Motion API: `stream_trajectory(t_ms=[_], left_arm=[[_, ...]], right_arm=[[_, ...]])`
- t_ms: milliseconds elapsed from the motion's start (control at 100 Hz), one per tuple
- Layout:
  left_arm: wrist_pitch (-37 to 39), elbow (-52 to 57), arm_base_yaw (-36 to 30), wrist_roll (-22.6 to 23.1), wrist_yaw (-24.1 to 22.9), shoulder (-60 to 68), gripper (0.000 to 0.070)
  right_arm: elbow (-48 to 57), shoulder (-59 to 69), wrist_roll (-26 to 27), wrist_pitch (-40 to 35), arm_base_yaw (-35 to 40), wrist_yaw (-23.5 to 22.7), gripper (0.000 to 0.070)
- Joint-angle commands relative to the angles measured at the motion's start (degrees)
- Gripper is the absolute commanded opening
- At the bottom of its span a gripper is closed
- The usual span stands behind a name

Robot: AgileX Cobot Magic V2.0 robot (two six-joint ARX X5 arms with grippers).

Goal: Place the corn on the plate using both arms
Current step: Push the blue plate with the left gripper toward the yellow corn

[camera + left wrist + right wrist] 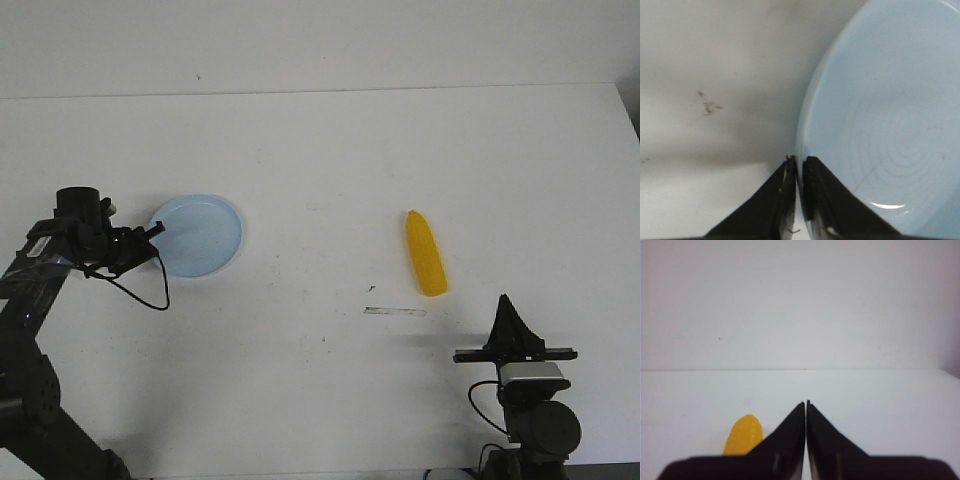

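At the far left of the front view we see the left arm (40, 300) reaching in from the near-left corner over the white table (330, 150), its black cable (140, 292) looping down beside it; any label on its segments is too small for us to read. The left gripper (155, 231) sits at the left edge of the plate (205, 232), a round pale-blue dish lying flat on the left half of the table. In the left wrist view we find the two black fingers (782, 195) drawn nearly together with the plate's rim (802, 150) between their tips, so we take this claw as clamped on the rim. A few small dark specks (707, 106) mark the table beside the plate there. Moving right, we note a short pale strip (395, 312) lying on the table, with no writing that we can make out. Just beyond it lies the corn (425, 252), flat on the table, well apart from the plate, its pointed end toward the far side. At the near right stands the right arm (535, 410), its gripper (506, 305) pointing away from the robot, near the corn's blunt end but not touching it. In the right wrist view its fingers (787, 432) meet with only a hairline between them, holding nothing, and the corn (743, 435) shows beside them.
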Motion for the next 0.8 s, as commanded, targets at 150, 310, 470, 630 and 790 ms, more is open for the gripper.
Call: stream_trajectory(t_ms=[150, 310, 470, 630, 790], left_arm=[[0.3, 0.9, -7.3, -1.0, 1.7, -3.5, 0.0000], [1.2, 0.9, -16.3, -1.9, 1.6, -2.8, 0.0000], [3.8, 0.9, -25.5, -2.3, 0.4, -2.1, 0.0001], [4.6, 0.8, -31.3, -4.3, 0.1, -0.2, 0.0001], [5.0, 0.8, -32.3, -6.3, 0.0, 1.6, 0.0001]], right_arm=[[-0.1, 0.0, -0.2, 0.6, 0.1, 0.0, 0.0002], [-0.1, 0.0, -0.2, 0.6, 0.1, 0.0, 0.0002], [-0.1, 0.0, -0.2, 0.6, 0.1, 0.0, 0.0002], [-0.1, 0.0, -0.2, 0.6, 0.1, 0.0, 0.0002], [-0.1, 0.0, -0.2, 0.6, 0.1, 0.0, 0.0002]])
